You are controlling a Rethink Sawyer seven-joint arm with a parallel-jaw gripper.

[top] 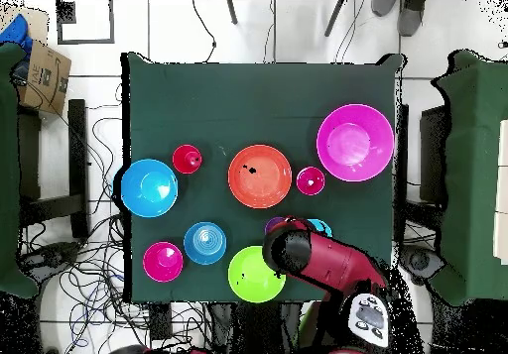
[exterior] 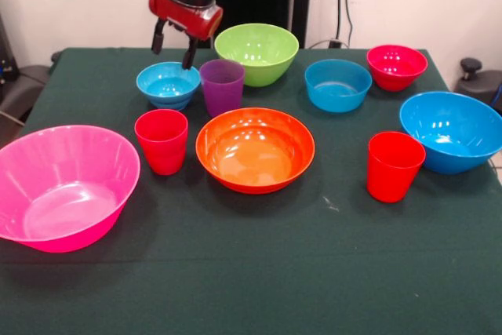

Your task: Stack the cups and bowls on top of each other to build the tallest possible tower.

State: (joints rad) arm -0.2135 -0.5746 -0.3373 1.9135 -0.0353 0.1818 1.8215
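Nothing is stacked yet: all 10 pieces sit apart on the surface [exterior: 251,272]. The gripper [exterior: 174,46] hangs at upper left with fingers spread and empty, above the small blue bowl [exterior: 168,84] beside the purple cup [exterior: 222,86], seemingly poised to grasp one.

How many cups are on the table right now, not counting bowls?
3. A purple cup stands beside the small blue bowl under the gripper. One red cup is left of the orange bowl, another red cup right of it. None looks hidden.
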